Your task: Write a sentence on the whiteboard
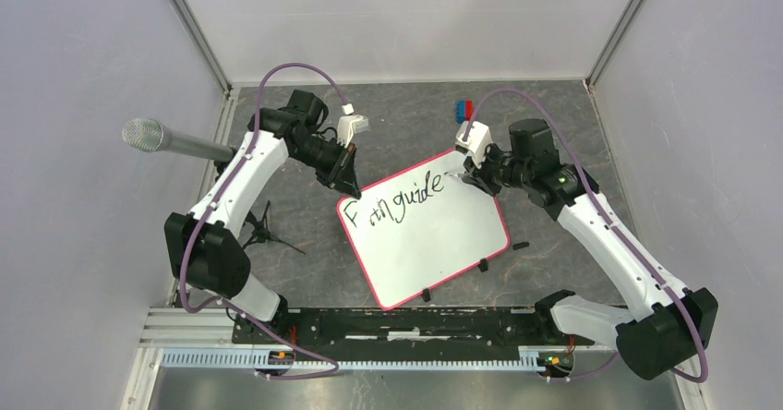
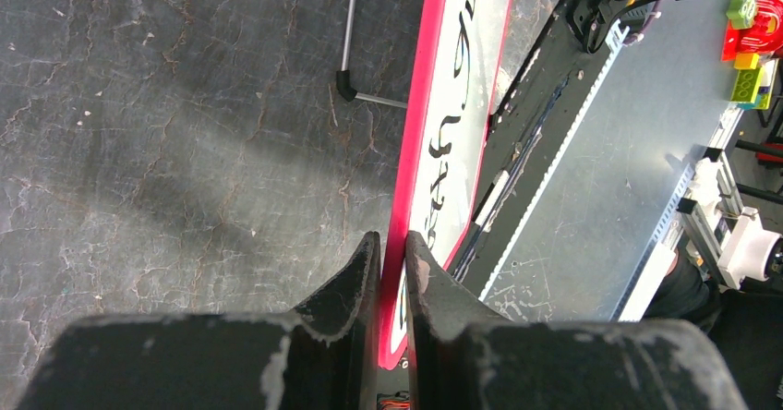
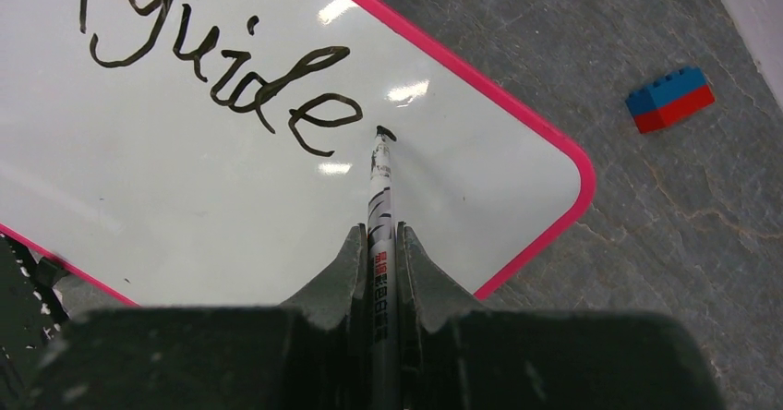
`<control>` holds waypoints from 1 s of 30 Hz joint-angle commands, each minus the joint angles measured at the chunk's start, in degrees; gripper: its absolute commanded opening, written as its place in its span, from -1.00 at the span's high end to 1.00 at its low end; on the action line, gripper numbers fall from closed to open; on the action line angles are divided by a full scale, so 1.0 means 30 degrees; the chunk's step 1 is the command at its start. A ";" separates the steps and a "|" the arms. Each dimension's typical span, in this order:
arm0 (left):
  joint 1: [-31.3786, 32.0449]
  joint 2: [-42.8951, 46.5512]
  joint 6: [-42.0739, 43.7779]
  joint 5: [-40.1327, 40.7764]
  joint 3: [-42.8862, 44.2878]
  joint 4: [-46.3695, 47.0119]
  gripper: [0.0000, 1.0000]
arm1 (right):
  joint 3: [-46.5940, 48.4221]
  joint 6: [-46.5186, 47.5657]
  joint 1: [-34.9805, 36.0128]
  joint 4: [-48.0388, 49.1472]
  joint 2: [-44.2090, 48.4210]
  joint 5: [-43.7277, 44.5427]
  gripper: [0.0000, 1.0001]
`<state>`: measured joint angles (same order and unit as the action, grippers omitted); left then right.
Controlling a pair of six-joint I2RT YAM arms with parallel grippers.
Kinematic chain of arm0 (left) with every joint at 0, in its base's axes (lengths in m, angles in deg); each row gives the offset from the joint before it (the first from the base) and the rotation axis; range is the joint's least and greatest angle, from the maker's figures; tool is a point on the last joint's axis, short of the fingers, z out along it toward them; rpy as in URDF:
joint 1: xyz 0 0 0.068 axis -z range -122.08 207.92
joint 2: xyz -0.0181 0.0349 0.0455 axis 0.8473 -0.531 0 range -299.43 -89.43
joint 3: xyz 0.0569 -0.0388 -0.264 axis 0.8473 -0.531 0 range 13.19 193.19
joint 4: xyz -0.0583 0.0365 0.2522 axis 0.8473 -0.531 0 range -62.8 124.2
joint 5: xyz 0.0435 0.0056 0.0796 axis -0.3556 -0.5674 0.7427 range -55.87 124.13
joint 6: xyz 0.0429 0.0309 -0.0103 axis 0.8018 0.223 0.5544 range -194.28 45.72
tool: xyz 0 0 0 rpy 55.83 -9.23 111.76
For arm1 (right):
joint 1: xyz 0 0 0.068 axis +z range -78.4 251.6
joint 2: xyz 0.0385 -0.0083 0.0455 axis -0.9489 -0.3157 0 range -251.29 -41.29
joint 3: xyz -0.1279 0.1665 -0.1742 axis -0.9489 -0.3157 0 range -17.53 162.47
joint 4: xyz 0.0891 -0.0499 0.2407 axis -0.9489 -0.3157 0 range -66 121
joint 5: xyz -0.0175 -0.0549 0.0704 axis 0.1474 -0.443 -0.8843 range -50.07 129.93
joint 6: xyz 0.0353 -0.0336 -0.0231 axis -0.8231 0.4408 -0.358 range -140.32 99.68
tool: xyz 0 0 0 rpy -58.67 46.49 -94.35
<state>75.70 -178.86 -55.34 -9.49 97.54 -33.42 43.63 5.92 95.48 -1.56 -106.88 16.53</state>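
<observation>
Right gripper point(image 3: 379, 239): clenched on a slim white marker pen point(image 3: 380, 184); its black tip touches the board just past the last "e".
Left gripper point(image 2: 392, 244): pinching the pink rim at the board's corner.
Whiteboard point(image 1: 434, 244): glossy white rectangle with rounded corners and a red-pink rim, propped up askew above the dark grey table point(image 1: 406, 114) between the arms.
Sentence point(image 1: 397, 205): one line of black handwriting, roughly "Faith guide".
Brick point(image 3: 669, 98): blue-over-red toy block, on the table beyond the board's corner.
</observation>
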 commanded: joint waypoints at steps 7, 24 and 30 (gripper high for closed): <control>0.0342 -0.0028 0.0868 0.0220 0.0359 0.0329 0.95 | -0.0137 0.0816 0.0144 -0.0579 0.0027 -0.0329 1.00; 0.0370 -0.0059 0.0894 0.0337 0.0346 0.0329 0.95 | -0.0781 0.1781 0.0031 -0.1282 0.0703 0.1797 1.00; 0.0401 -0.0260 0.0933 0.0333 0.0457 0.0338 0.95 | -0.1237 0.2048 0.0059 -0.1938 0.0789 0.0874 1.00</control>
<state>75.79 -178.86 -55.34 -9.40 97.54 -33.37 41.32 10.75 95.61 -4.99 -104.71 19.53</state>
